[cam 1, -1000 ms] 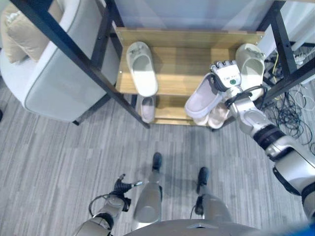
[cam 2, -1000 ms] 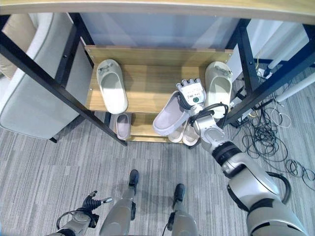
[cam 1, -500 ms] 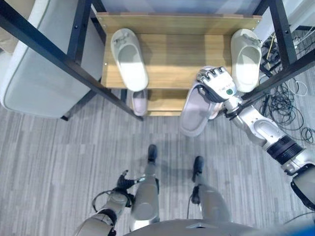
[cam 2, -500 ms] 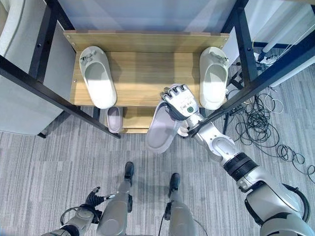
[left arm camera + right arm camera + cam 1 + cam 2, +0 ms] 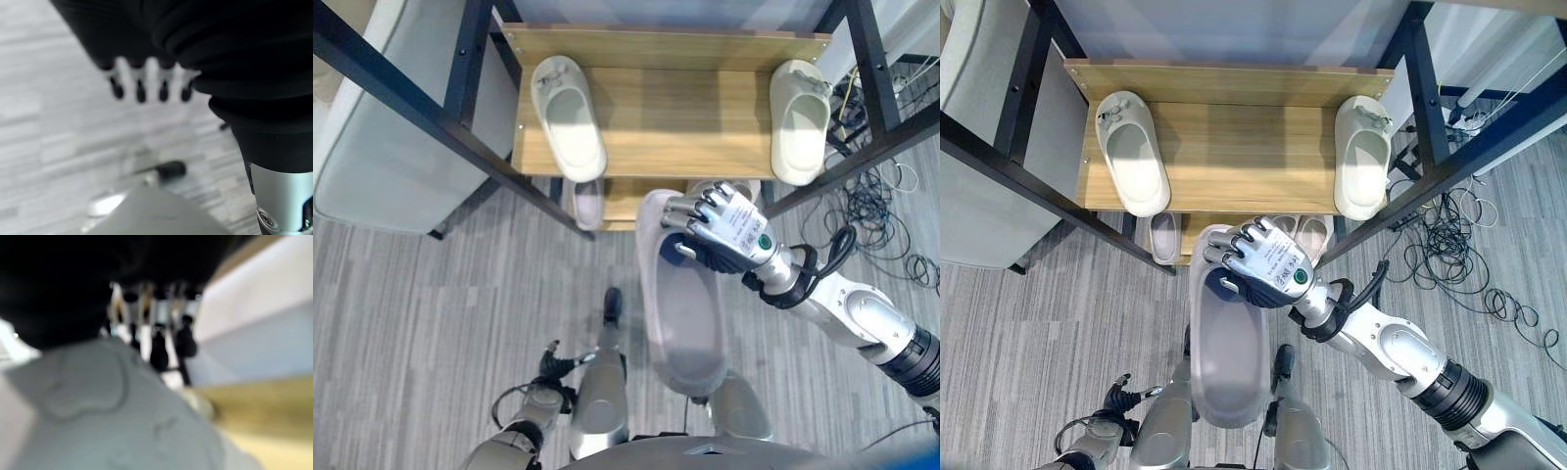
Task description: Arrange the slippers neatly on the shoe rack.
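Note:
My right hand [image 5: 724, 230] is shut on the toe end of a pale lilac slipper [image 5: 680, 304], held high in front of the shoe rack [image 5: 685, 117] with its sole side away from me. In the right wrist view the slipper lies under the curled fingers [image 5: 156, 347]. Two cream slippers rest on the wooden top shelf, one at the left [image 5: 566, 117] and one at the right [image 5: 800, 119]. A small pale slipper [image 5: 589, 204] and a pink pair [image 5: 1310, 233] sit on the lower shelf. My left hand [image 5: 553, 367] hangs low over the floor, fingers [image 5: 146, 88] relaxed.
A grey armchair [image 5: 382, 166] stands left of the rack. Black metal bars [image 5: 440, 117] of a table frame cross above the rack on both sides. Loose cables [image 5: 891, 215] lie on the floor at the right. Grey plank flooring [image 5: 440, 294] lies in front of the rack.
The right hand has drawn the lilac slipper out from the rack and up towards me. The camera has shifted a little. The left hand stays low.

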Robot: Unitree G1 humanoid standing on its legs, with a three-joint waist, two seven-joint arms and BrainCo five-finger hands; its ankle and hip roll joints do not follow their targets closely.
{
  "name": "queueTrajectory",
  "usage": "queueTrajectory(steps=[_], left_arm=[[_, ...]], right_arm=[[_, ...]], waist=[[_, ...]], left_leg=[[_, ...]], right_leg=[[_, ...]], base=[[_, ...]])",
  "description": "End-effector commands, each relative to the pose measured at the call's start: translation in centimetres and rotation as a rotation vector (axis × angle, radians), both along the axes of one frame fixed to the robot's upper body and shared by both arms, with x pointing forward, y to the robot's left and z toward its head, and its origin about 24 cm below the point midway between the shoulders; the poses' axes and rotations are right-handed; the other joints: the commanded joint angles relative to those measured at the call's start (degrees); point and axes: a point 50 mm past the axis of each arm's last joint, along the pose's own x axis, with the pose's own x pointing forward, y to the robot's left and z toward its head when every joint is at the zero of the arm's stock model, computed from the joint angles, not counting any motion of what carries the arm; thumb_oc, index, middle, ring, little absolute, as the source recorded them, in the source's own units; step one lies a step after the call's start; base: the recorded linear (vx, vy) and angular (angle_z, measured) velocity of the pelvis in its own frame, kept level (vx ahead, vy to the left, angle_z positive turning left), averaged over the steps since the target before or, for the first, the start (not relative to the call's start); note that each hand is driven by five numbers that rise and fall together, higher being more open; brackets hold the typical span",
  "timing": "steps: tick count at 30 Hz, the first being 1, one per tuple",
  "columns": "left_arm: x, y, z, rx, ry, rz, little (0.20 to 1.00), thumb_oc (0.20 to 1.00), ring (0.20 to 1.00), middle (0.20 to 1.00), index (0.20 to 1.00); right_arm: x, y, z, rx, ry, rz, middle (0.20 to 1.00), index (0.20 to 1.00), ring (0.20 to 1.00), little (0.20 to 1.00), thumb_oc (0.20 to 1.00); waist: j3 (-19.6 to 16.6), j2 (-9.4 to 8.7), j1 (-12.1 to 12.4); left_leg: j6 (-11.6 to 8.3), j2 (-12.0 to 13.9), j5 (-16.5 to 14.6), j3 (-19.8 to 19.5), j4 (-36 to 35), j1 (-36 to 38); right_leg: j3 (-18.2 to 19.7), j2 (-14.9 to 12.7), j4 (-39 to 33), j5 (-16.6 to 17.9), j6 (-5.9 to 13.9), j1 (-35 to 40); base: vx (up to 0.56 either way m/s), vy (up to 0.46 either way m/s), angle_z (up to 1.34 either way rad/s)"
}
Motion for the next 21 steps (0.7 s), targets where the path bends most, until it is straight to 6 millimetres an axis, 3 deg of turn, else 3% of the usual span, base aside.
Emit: queueTrajectory(steps=[1, 3, 4, 5, 6, 8, 10, 11, 12, 13, 16, 17, 21], left_arm=[[0.6, 0.1, 0.4, 0.027, -0.036, -0.005, 1.0, 1.0, 1.0, 1.0, 1.0], [1.2, -0.1, 0.7, 0.011, -0.075, 0.017, 1.0, 1.0, 1.0, 1.0, 1.0], [1.2, 0.8, 1.1, -0.019, -0.121, 0.058, 1.0, 1.0, 1.0, 1.0, 1.0], [1.2, 0.8, 1.2, -0.018, -0.121, 0.058, 1.0, 1.0, 1.0, 1.0, 1.0], [2.5, 4.9, 3.4, -0.079, -0.262, 0.248, 1.0, 1.0, 1.0, 1.0, 1.0], [2.7, 6.0, 3.9, -0.074, -0.294, 0.289, 1.0, 1.0, 1.0, 1.0, 1.0], [3.0, 7.5, 4.8, -0.083, -0.352, 0.37, 1.0, 1.0, 1.0, 1.0, 1.0], [3.3, 8.7, 5.6, -0.095, -0.392, 0.43, 1.0, 1.0, 1.0, 1.0, 1.0], [3.2, 8.7, 5.5, -0.095, -0.392, 0.43, 1.0, 1.0, 1.0, 1.0, 1.0], [3.5, 10.2, 6.4, -0.09, -0.431, 0.504, 1.0, 1.0, 1.0, 1.0, 1.0], [3.7, 10.6, 6.6, -0.08, -0.432, 0.53, 1.0, 1.0, 1.0, 1.0, 1.0], [4.0, 10.7, 6.7, -0.069, -0.419, 0.538, 1.0, 1.0, 1.0, 1.0, 1.0], [4.0, 9.8, 6.2, -0.068, -0.4, 0.518, 1.0, 1.0, 1.0, 1.0, 1.0]], right_arm=[[-0.3, 0.5, 1.2, 0.056, -0.019, 0.052, 0.2, 0.2, 0.2, 0.2, 0.2], [0.1, 0.3, 0.6, 0.032, -0.009, 0.026, 0.2, 0.2, 0.2, 0.2, 0.2], [1.1, 0.1, 0.1, 0.023, -0.009, -0.009, 0.2, 0.2, 0.2, 0.2, 0.2], [1.1, 0.1, 0.1, 0.023, -0.009, -0.009, 0.2, 0.2, 0.2, 0.2, 0.2], [1.9, -0.8, 0.7, -0.015, -0.049, -0.048, 0.2, 0.2, 0.2, 0.2, 0.2], [2.1, -1.1, 0.7, -0.03, -0.051, -0.067, 0.2, 0.2, 0.2, 0.2, 0.2], [2.6, -1.5, 0.7, -0.073, -0.057, -0.091, 0.2, 0.2, 0.2, 0.2, 0.2], [3.3, -1.5, 1.3, -0.113, -0.086, -0.097, 0.2, 0.2, 0.2, 0.2, 0.2], [3.3, -1.5, 1.3, -0.113, -0.086, -0.096, 0.2, 0.2, 0.2, 0.2, 0.2], [4.2, -1.0, 3.2, -0.156, -0.159, -0.08, 0.2, 0.2, 0.2, 0.2, 0.2], [5.0, -0.7, 4.7, -0.159, -0.198, -0.079, 0.2, 0.2, 0.2, 0.2, 0.2], [5.9, -0.3, 6.4, -0.17, -0.248, -0.082, 0.2, 0.2, 0.2, 0.2, 0.2], [7.7, 0.2, 8.7, -0.125, -0.277, -0.117, 0.2, 0.2, 0.2, 0.2, 0.2]], waist=[[-0.6, -2.23, 0.9], [1.1, -2.28, 1.3], [3.3, -1.77, 2.4], [3.2, -1.8, 2.3], [5.0, -1.3, 2.6], [4.7, -1.28, 2.5], [4.7, -0.95, 2.6], [4.6, -0.93, 2.6], [4.5, -0.96, 2.5], [4.9, -0.78, 2.8], [4.1, -0.71, 2.6], [4.0, -0.54, 2.9], [3.1, -0.3, 3.2]], left_leg=[[0.4, 0.2, -9.0, 0.7, 7.9, -1.7], [0.77, -0.2, -10.0, 0.0, 11.4, -3.5], [0.84, -1.2, -11.1, -1.1, 16.5, -6.6], [0.84, -1.2, -11.1, -1.2, 16.5, -6.8], [0.88, -1.7, -14.6, -2.4, 25.8, -11.7], [0.96, -1.9, -15.4, -2.9, 28.3, -13.8], [1.26, -1.9, -17.8, -3.7, 34.5, -17.9], [1.54, -1.9, -20.2, -4.4, 40.7, -22.6], [1.54, -1.9, -20.2, -4.4, 40.8, -22.8], [2.23, -1.9, -25.2, -5.7, 51.1, -30.6], [2.77, -2.1, -28.3, -6.1, 59.2, -37.9], [2.95, -2.6, -30.5, -6.7, 65.5, -43.9], [3.95, -3.3, -33.6, -7.8, 74.6, -52.7]], right_leg=[[2.2, -6.1, 11.0, -7.0, 3.7, -4.6], [2.4, -6.4, 14.4, -8.2, 3.59, -6.1], [2.4, -7.1, 20.3, -9.6, 3.24, -9.0], [2.3, -7.1, 20.3, -9.6, 3.25, -9.2], [2.5, -8.6, 29.5, -13.4, 3.08, -13.3], [2.6, -9.1, 32.3, -14.2, 2.92, -15.1], [3.2, -9.7, 38.8, -16.8, 2.44, -19.1], [4.0, -10.3, 45.5, -20.0, 1.44, -24.1], [4.1, -10.3, 45.6, -20.1, 1.45, -24.3], [6.0, -10.6, 55.7, -25.1, 0.76, -32.8], [8.0, -10.8, 63.1, -28.7, -0.43, -40.1], [9.5, -10.9, 69.3, -31.6, -1.46, -46.0], [12.4, -11.4, 79.6, -35.1, -2.82, -56.0]], base=[[-0.13, -0.006, -0.01], [-0.18, 0.0, -0.02], [-0.18, 0.001, -0.07], [-0.23, 0.043, 0.15], [-0.11, 0.051, 0.23], [-0.08, 0.043, 0.24], [-0.06, 0.034, 0.4], [-0.07, 0.025, 0.46], [-0.09, 0.004, 0.37], [-0.08, -0.012, 0.17], [-0.08, -0.011, 0.01], [-0.06, -0.016, 0.03], [-0.03, 0.001, -0.02]])
